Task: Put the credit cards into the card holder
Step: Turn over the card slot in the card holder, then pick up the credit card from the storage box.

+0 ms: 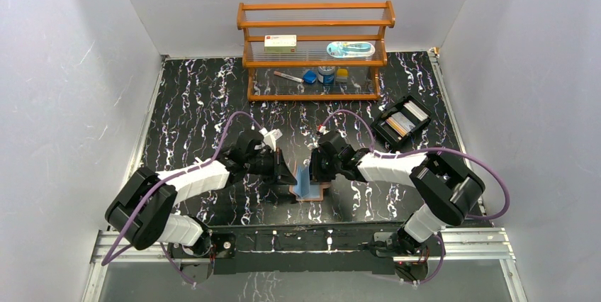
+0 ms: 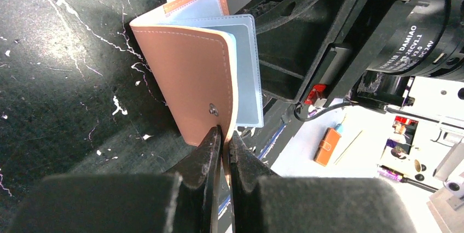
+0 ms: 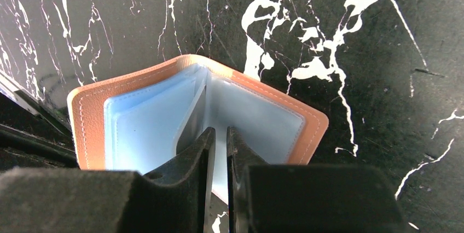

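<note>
So, top view: card holder point(image 1: 309, 184) stands open near-centre between the arms, credit cards point(image 1: 405, 119) far right in the black tray point(image 1: 379, 126). Left wrist: left gripper point(image 2: 224, 134) clamped on its leather cover. Right wrist: right gripper point(image 3: 219, 134), narrow, nips a clear sleeve point(image 3: 189, 126); tugging hard could tear it.

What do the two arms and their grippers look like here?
Both arms have black joint housings and white link covers: left arm, right arm. A purple cable loops along each. The left gripper and right gripper have black, tapering fingers. One motor reads DAMIAO.
</note>
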